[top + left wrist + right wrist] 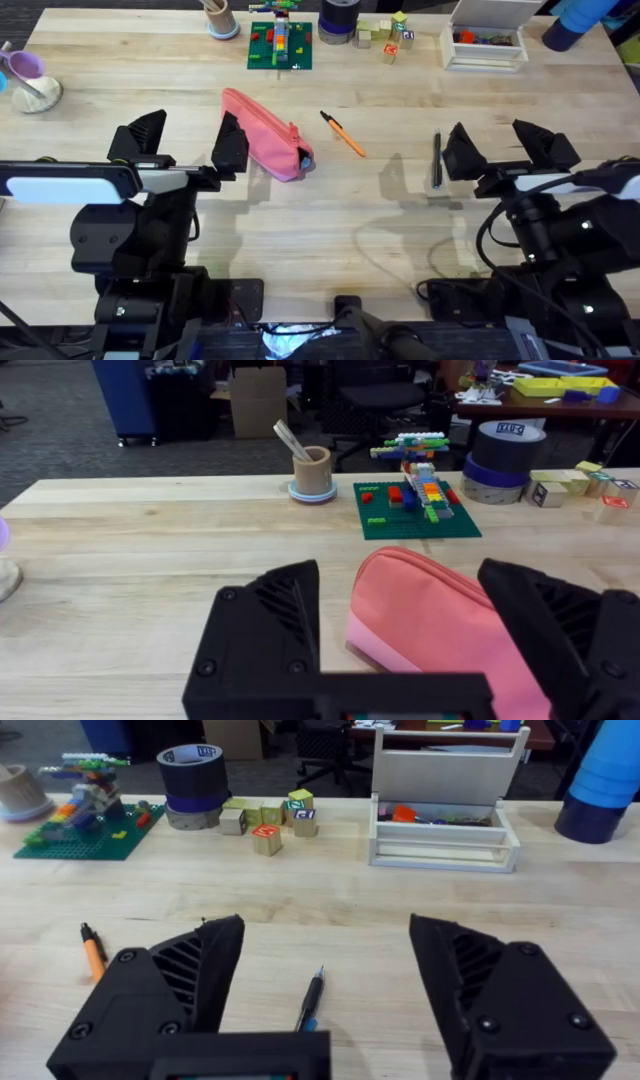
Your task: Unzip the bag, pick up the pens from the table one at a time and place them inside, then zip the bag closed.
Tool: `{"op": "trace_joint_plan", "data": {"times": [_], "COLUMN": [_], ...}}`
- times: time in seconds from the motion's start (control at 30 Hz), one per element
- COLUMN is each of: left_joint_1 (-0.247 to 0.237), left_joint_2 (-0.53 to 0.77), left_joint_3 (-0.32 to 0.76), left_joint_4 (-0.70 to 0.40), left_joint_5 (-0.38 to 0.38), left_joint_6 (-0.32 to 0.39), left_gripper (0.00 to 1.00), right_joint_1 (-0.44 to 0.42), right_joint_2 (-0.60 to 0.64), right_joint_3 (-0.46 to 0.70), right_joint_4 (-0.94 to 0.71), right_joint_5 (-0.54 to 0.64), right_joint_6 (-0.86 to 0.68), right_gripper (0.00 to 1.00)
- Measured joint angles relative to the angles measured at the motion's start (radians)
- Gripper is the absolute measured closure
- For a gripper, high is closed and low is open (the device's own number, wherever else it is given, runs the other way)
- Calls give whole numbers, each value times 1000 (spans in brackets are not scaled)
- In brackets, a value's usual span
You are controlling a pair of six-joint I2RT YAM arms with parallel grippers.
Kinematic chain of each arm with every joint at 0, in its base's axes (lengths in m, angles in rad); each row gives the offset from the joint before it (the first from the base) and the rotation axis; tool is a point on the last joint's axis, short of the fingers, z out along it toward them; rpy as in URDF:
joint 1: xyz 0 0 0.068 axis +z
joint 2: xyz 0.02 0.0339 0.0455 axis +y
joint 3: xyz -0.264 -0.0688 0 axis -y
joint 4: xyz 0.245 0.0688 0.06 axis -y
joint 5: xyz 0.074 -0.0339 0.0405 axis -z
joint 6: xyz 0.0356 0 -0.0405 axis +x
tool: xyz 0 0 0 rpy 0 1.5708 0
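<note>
The pink bag lies slanted on the table left of centre, its grey-blue end toward the front. My left gripper is open just left of it; in the left wrist view the bag sits between and ahead of the black fingers. An orange pen with a black end lies right of the bag. A dark pen lies farther right, just left of my open right gripper. The right wrist view shows the dark pen between the fingers and the orange pen off to one side.
Along the far edge stand a wooden cup, a green brick plate with a brick model, a tape roll, wooden blocks and a white tray. A bowl is at the far left.
</note>
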Motion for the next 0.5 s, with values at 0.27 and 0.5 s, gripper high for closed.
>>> {"op": "trace_joint_plan", "data": {"times": [0.27, 0.5], "left_joint_1": [0, 0], "left_joint_2": [0, 0], "left_joint_3": [0, 0], "left_joint_4": [0, 1], "left_joint_5": [0, 0], "left_joint_6": [1, 5], "left_gripper": [8, 8], "right_joint_1": [0, 0], "right_joint_2": [0, 0], "right_joint_3": [0, 0], "right_joint_4": [-5, -5], "right_joint_5": [0, -1], "right_joint_6": [0, 0], "right_gripper": [6, 6]}}
